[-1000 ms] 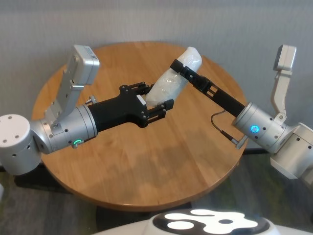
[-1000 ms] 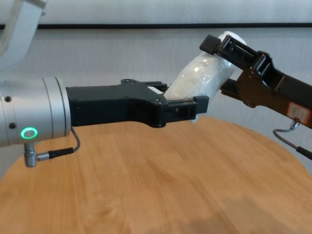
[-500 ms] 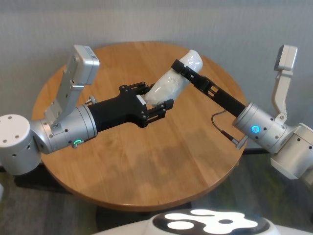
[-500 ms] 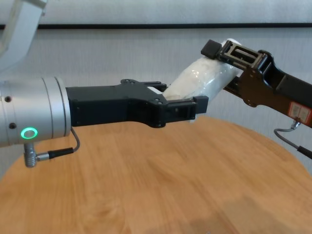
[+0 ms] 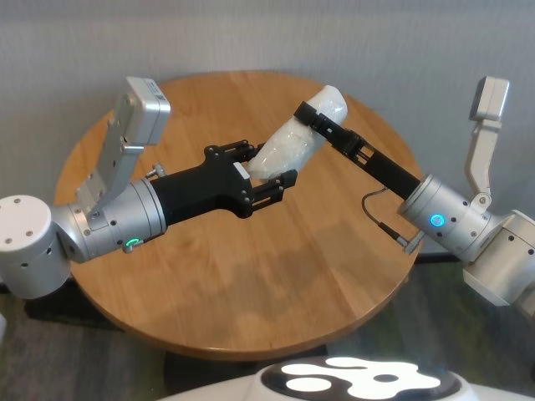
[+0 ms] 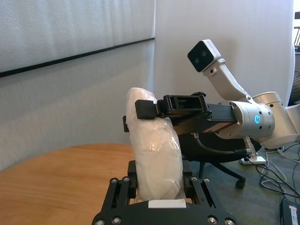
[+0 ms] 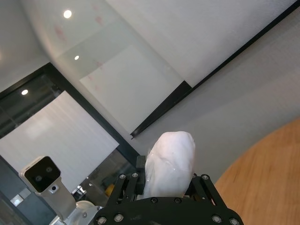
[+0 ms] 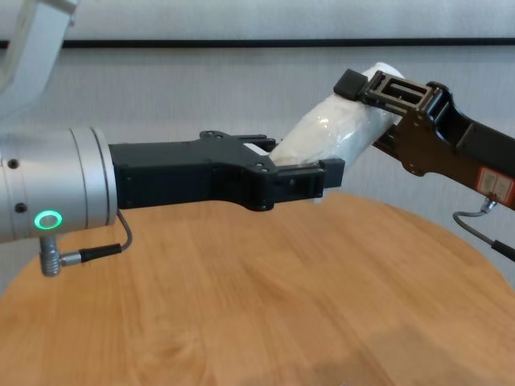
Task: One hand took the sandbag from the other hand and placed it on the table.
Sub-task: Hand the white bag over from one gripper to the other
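**Q:** Where is the sandbag, and why is it held that way?

**A:** I see the sandbag (image 5: 294, 142) in mid-air above the tabletop (image 5: 251, 284), tilted, its far end higher. My left gripper (image 5: 266, 178) is clamped on the lower end; my right gripper (image 5: 311, 116) is closed across the upper end. Both grip at once so the bag cannot drop during the handover.

**Q:** Arm pose?

**A:** Both forearms reach inward over the tabletop, near level, grippers converging from opposite sides. I judge the next step to be releasing the left.

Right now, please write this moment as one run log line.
stage: handover | sandbag: above table | left end effector: shut on lower end | right end effector: shut on upper end
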